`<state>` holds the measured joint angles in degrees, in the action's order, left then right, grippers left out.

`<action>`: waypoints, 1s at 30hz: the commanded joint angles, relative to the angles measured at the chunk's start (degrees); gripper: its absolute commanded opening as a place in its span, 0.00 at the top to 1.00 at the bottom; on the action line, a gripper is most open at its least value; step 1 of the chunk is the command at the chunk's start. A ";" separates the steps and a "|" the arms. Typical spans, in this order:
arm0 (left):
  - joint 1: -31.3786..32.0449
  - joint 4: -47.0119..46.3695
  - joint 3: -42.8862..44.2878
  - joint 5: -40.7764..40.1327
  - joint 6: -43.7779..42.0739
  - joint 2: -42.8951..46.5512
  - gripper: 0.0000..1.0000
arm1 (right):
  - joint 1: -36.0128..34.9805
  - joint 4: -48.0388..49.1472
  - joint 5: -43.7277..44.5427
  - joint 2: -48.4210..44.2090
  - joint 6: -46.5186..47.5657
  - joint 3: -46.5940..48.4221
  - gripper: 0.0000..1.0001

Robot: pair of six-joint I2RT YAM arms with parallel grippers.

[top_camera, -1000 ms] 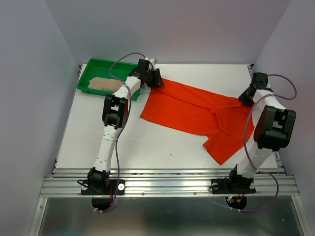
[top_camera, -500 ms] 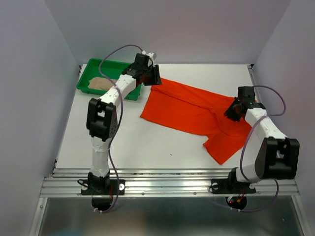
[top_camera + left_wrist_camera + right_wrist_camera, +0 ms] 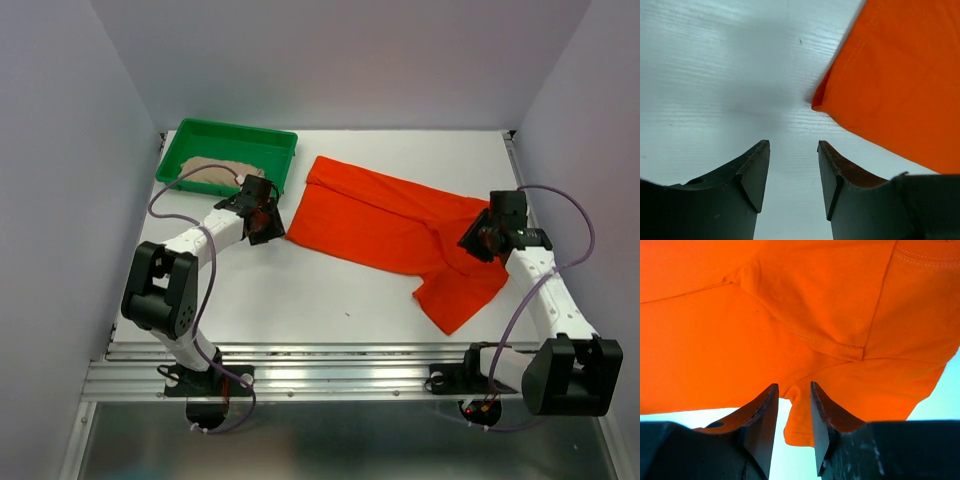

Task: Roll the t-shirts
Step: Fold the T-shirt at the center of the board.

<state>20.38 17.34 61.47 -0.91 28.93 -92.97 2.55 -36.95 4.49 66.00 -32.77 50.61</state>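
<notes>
The orange-red t-shirt lies spread flat across the middle and right of the table. The beige t-shirt sits bunched in the green tray. My left gripper hovers just left of the orange shirt's near-left corner. In the left wrist view this gripper is open over bare table, with the shirt corner ahead and to the right. My right gripper is over the shirt's right sleeve area. In its wrist view the right gripper is open, with nothing between the fingers and the orange fabric well below them.
The green tray stands at the back left corner. Grey walls close in the table on both sides and at the back. A metal rail runs along the near edge by the arm bases.
My left arm pulled back from the shirt's far corner by the tray to its near-left corner. My right arm came nearer and inward over the sleeve, and its jaws widened.
</notes>
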 commanded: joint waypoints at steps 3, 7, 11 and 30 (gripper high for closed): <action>0.18 -8.46 -1.97 -1.20 4.21 -1.07 0.45 | -0.44 -3.74 0.69 -3.94 1.40 0.37 0.62; 0.10 -12.06 -3.90 1.25 5.08 -2.57 0.39 | -0.44 -5.93 1.22 -5.17 1.84 0.81 0.61; 0.18 -14.27 -5.31 3.98 6.23 -3.00 0.39 | -0.44 -7.17 1.22 -5.96 1.66 0.63 0.60; 0.71 -12.34 -1.27 7.67 5.09 -6.96 1.00 | -0.44 -21.58 -1.24 -5.44 -8.70 -0.86 0.27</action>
<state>20.67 3.49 57.58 6.02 35.38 -100.77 2.55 -53.23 4.25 62.24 -37.39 50.92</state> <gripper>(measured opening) 0.020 0.726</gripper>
